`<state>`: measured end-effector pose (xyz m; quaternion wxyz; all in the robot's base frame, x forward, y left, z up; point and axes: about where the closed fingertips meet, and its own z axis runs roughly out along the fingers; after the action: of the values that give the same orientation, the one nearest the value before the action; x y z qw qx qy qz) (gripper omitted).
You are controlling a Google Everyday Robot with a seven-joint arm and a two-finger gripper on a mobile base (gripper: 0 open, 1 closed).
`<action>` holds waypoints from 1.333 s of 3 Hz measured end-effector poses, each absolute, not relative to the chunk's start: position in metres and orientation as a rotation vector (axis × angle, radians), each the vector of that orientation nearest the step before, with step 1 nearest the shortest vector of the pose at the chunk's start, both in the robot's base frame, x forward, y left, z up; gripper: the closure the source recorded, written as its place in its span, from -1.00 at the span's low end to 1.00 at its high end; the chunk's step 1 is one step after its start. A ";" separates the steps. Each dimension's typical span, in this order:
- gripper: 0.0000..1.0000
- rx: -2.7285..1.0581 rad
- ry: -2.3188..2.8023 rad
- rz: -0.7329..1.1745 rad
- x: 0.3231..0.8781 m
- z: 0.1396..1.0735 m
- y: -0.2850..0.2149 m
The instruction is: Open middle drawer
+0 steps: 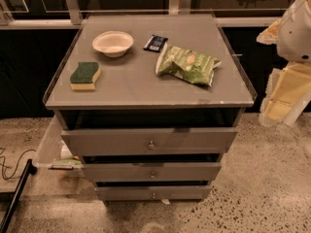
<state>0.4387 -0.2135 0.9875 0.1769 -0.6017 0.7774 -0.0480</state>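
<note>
My claw (284, 98), a cream-and-white assembly, hangs at the far right edge of the view, level with the bench top and well apart from the drawers; it is wide open. To its left stands the grey three-drawer bench (131, 89). The grey flat-fronted middle drawer (121, 172) sits between the upper and lower fronts. Its long axis runs left to right, its face points toward the camera, and its small round metal knob (152, 175) is at centre. On the bench lie a crumpled green snack bag (187, 64), a small dark blue packet (155, 42), a white round bowl (112, 43) and a green-and-yellow sponge (85, 75).
</note>
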 end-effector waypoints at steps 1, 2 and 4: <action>-1.00 -1.703 2.200 -0.136 0.439 0.988 -0.214; -1.00 -1.706 2.187 -0.120 0.437 0.980 -0.214; -1.00 -1.714 2.088 0.033 0.427 0.890 -0.223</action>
<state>0.4266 -0.2226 0.8899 0.2183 -0.6190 0.7543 0.0119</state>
